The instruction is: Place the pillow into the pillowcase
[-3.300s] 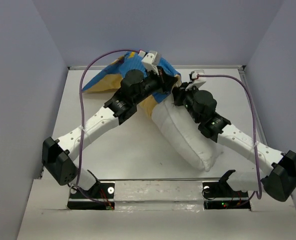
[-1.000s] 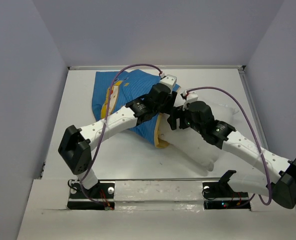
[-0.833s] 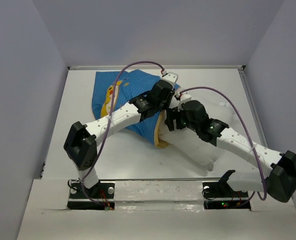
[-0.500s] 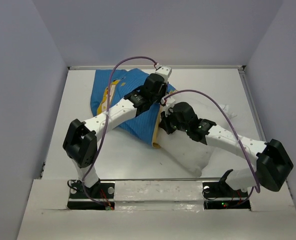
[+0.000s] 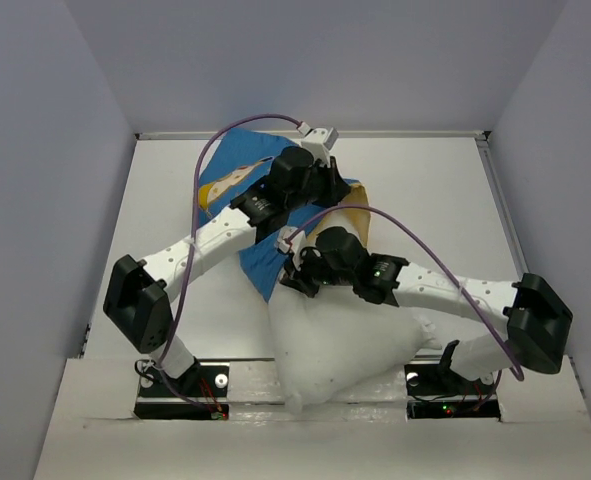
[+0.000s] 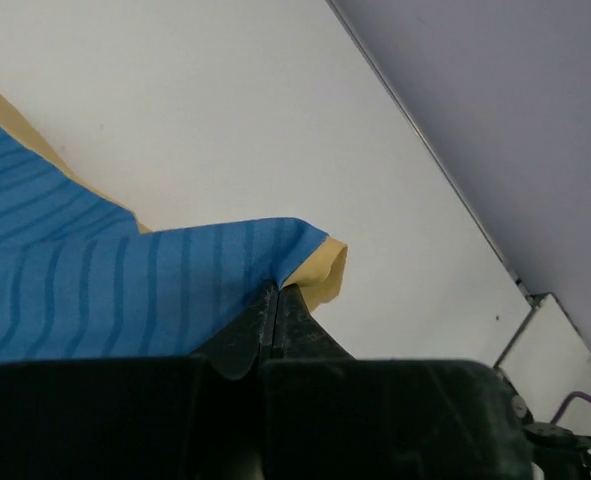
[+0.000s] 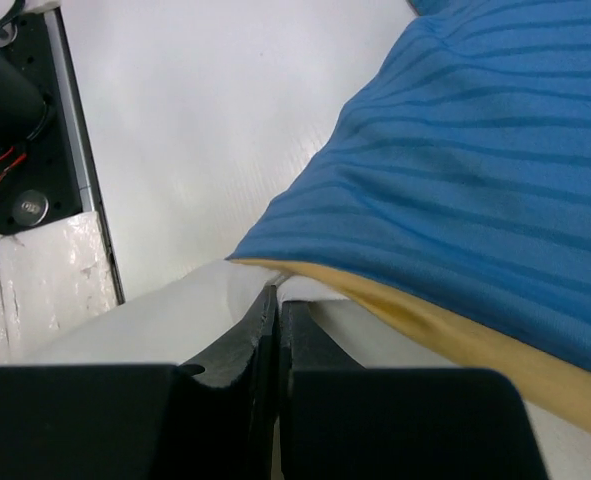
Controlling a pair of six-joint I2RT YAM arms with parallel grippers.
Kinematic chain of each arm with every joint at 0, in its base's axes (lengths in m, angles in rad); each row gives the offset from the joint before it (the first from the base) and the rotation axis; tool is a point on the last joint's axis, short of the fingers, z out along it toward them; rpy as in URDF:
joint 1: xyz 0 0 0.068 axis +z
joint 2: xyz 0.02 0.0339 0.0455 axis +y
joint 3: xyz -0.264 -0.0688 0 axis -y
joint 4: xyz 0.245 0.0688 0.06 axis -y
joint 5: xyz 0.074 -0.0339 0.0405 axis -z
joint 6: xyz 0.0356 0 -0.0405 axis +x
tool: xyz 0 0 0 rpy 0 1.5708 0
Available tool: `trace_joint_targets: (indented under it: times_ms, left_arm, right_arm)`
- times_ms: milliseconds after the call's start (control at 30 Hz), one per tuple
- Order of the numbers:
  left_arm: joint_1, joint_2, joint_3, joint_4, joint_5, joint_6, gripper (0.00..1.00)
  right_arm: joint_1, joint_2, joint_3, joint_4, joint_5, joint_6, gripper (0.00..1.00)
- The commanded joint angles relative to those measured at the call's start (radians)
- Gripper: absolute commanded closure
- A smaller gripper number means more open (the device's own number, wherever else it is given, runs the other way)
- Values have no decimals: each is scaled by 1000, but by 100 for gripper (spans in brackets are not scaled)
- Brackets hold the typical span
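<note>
L end effector (image 6: 270, 300): clamped shut on blue striped edge of pillowcase (image 6: 95, 290); yellow corner pokes out at 1 o'clock of tips. R end effector (image 7: 277, 300): pinched shut on white pillow (image 5: 340, 340) fabric, just under yellow hem. Overhead: pillow bulk at 5 o'clock of R end effector, reaching near worktop (image 5: 445, 200) edge. Pillowcase at 12 o'clock, touching pillow. L arm (image 5: 215, 235) crosses pillowcase, hiding most of print; can't read it.

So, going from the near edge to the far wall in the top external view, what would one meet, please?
Pillow → right gripper → pillowcase.
</note>
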Motion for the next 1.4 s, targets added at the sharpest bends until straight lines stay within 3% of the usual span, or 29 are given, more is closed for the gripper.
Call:
trace_joint_targets:
  times_ms: [0,167,367,433,467,533,567,633,667,733,767,800,867,1000,1067,1233,1333,1367]
  left_arm:
    - [-51,-126,-149,283,72,-136,100]
    - [-42,-211,-320,339,67,-182,100]
    - [-43,-196,-259,322,228,-143,98]
    - [-54,-129,-215,267,298,-113,82]
    - [-60,-102,-188,254,344,-101,70]
    - [-85,-35,-118,231,405,-82,62]
    - [-91,-18,-96,230,403,-69,53]
    - [-92,25,-27,185,403,-50,40]
    - [-92,25,-6,159,364,-31,29]
    - [-96,-57,-4,95,194,38,18]
    - [-93,-102,-25,87,134,49,15]
    - [-89,-207,-89,87,72,56,14]
    - [-73,-321,-171,93,-76,54,13]
    - [-71,-640,-434,34,-372,27,12]
    - [-62,-726,-524,1,-492,1,10]
    - [70,-848,-708,-100,-504,-59,10]
    - [102,-820,-742,-53,-428,-63,11]
    - [102,-809,-742,-42,-396,-61,12]
  right_arm:
    - [51,-98,-90,112,-58,-36,100]
    - [51,-261,-210,247,109,10,100]
    - [51,-368,-314,328,208,109,100]
    - [51,-394,-332,324,235,139,100]
    - [51,-403,-340,319,242,156,100]
    - [51,-419,-360,319,243,162,98]
    - [51,-431,-360,313,240,165,97]
    - [51,-448,-342,289,248,174,86]
    - [51,-452,-333,247,272,183,63]
    - [51,-478,-304,182,339,211,39]
    - [51,-492,-300,169,347,213,39]
    - [51,-508,-302,160,354,217,29]
    - [51,-531,-299,117,372,225,24]
    - [51,-529,-251,-1,461,263,24]
    - [51,-528,-244,-46,522,286,28]
    - [51,-473,-211,-136,624,334,36]
    - [-24,-408,-187,-170,542,329,41]
    - [-50,-352,-179,-164,504,334,47]
